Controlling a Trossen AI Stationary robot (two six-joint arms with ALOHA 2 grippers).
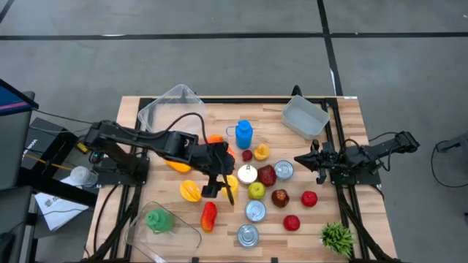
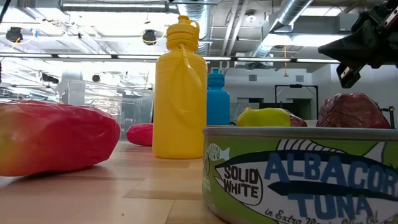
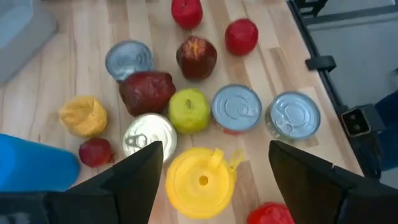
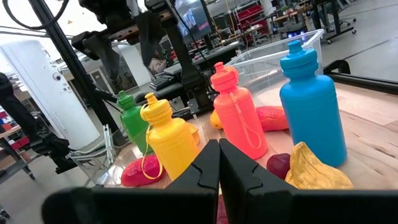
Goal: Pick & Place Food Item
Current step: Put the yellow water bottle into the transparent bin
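Left gripper [image 3: 211, 165] hangs directly above the upright yellow bottle [image 3: 200, 182], fingers spread wide to either side of its cap, apparently holding nothing. A silver can [image 3: 148, 135] and green apple [image 3: 189, 110] crowd its far side. Right gripper [image 1: 306, 161] waits shut, well right.

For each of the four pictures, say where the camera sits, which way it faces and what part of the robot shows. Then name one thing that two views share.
High view: overhead, facing down; both arms show.
Low view: table height, facing across a tuna can; one dark gripper shows.
Left wrist view: above the yellow bottle; open left gripper.
Right wrist view: facing the blue bottle; shut right gripper.
Shared: all views show the yellow bottle.
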